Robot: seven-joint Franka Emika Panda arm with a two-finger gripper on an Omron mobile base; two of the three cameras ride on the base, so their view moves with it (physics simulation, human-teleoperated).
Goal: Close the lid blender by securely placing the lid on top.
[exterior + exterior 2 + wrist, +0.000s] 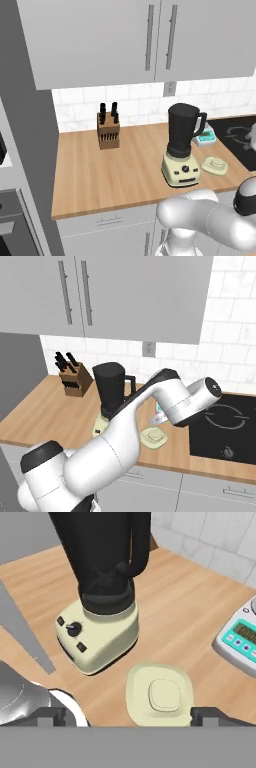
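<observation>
Hand view: lid on counter, gripper off to its right, nothing held

The gripper (127, 717) sits off to the right of the lid (159, 694) with its two dark fingertips (50, 716) spread wide to either side, jaws open and empty. The lid lies flat on the wooden counter (195, 619), knob up, just beside the cream base of the blender (102, 619) and not touching it. The blender's dark jar stands upright on that base, handle toward the tiled wall, its mouth uncovered in the left base view (183, 109). A teal-and-white scale (240, 639) rests near the lid on the far side from the blender. In the left base view, a wooden knife block (108, 129) stands well apart, near the wall, and a black cooktop (239, 137) lies beyond the scale.
</observation>
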